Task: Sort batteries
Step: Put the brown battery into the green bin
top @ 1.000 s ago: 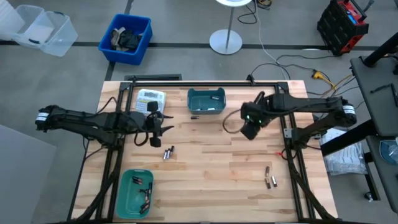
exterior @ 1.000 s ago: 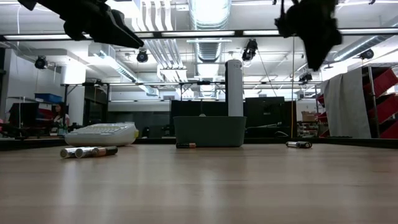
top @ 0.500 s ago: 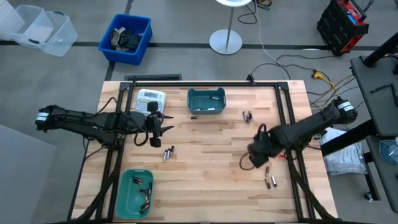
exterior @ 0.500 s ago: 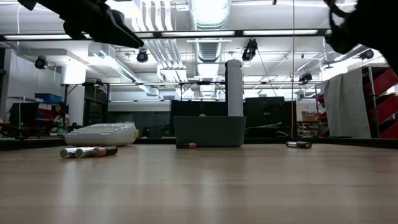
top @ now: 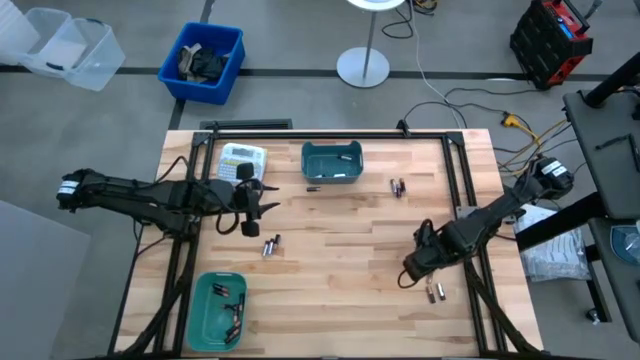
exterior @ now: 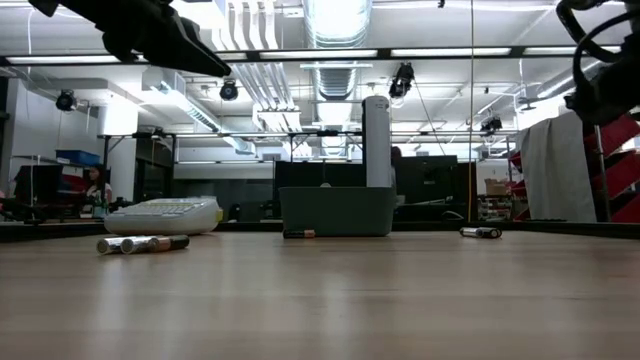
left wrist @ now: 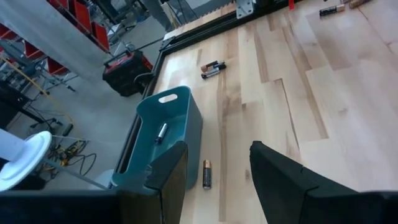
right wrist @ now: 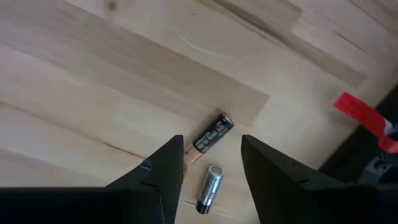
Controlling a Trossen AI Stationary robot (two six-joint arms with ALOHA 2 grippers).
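Batteries lie loose on the wooden table: three (top: 434, 290) near the front right, a small group (top: 270, 245) left of centre, a pair (top: 397, 187) at the far right, and one (top: 312, 187) in front of the far teal bin (top: 332, 162). My right gripper (top: 412, 272) hangs open just left of the front-right group. In its wrist view a dark battery (right wrist: 212, 134) and a silvery one (right wrist: 209, 180) show between its fingers, untouched. My left gripper (top: 250, 205) waits open above the table's left part. Another teal bin (top: 218, 310) stands at the near left.
A white label-maker (top: 243, 160) sits at the far left beside the far bin, which holds one battery (left wrist: 161, 132). A black frame (top: 460, 190) runs along the table's right and far edges. Bare wood lies in the middle.
My right gripper has swung from in front of the far bin toward the table's near edge and now hangs by the front-right batteries. The far-right pair, which that arm covered before, now shows.
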